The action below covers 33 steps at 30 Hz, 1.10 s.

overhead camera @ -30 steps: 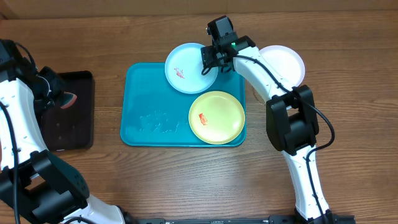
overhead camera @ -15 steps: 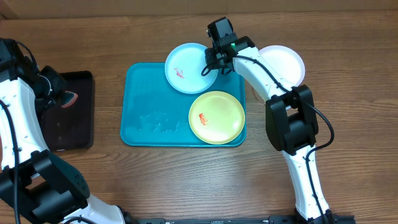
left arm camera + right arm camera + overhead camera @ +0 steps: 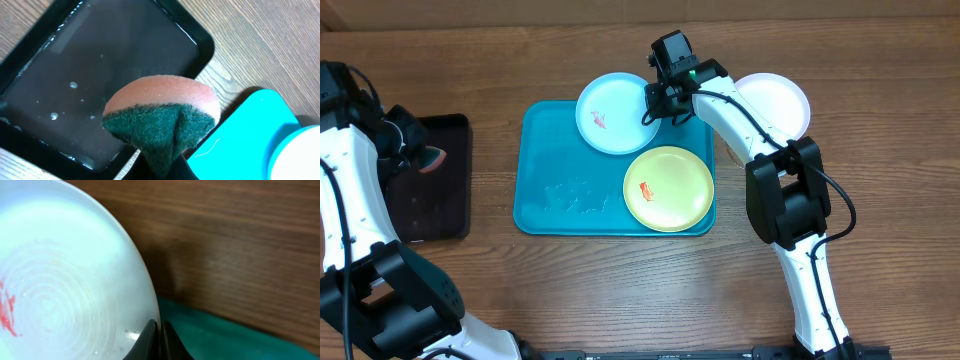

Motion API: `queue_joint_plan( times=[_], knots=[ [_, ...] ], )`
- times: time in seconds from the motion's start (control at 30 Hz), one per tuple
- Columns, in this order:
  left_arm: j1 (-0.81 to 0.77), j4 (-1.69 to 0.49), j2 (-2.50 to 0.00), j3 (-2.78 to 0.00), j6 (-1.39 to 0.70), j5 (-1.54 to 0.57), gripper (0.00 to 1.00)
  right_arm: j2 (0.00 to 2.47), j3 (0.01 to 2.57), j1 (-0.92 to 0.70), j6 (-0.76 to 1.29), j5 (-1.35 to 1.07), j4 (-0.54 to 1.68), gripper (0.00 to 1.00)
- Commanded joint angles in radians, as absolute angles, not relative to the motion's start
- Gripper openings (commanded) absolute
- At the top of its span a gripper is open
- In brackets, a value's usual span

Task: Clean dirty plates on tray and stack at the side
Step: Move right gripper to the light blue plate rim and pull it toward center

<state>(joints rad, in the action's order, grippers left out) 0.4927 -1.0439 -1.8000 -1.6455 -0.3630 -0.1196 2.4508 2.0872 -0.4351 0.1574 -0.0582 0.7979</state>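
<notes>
A light blue plate [image 3: 613,112] with a red smear lies at the back of the turquoise tray [image 3: 560,160]. My right gripper [image 3: 653,102] is shut on its right rim, and the right wrist view shows that rim [image 3: 145,287] pinched between the dark fingers. A yellow-green plate [image 3: 669,188] with an orange smear rests on the tray's front right. A white plate [image 3: 775,100] sits on the table to the right of the tray. My left gripper [image 3: 415,160] hovers over the black tray [image 3: 430,200], shut on a pink and green sponge [image 3: 160,117].
The black tray [image 3: 100,65] holds a thin film of water with droplets. A wet patch [image 3: 575,195] marks the turquoise tray's left half. Bare wooden table surrounds both trays.
My right gripper closed on the light blue plate's rim and has dragged the plate slightly left. The left arm and sponge stayed where they were.
</notes>
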Motion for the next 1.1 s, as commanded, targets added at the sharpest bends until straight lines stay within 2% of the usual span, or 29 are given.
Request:
queue_joint_plan(
  times=[0.0,0.5,0.77,1.07],
  knots=[
    [0.462,-1.041,-1.81,-1.65,-0.328,-0.131,0.04,2.455,2.131,-0.461,0.161,-0.163,0.834,0.04],
    [0.305,-1.044,-1.811,-1.65,-0.283,-0.127,0.04,2.454,2.172,-0.62,0.237,-0.211,0.991,0.04],
    [0.271,-1.043,-1.811,-1.65,-0.284,-0.128,0.04,2.455,2.164,-0.634,0.24,-0.187,1.137,0.04],
    [0.23,-1.058,-1.811,-1.65,-0.284,-0.131,0.04,2.456,2.133,-0.633,0.295,-0.11,1.053,0.04]
  ],
)
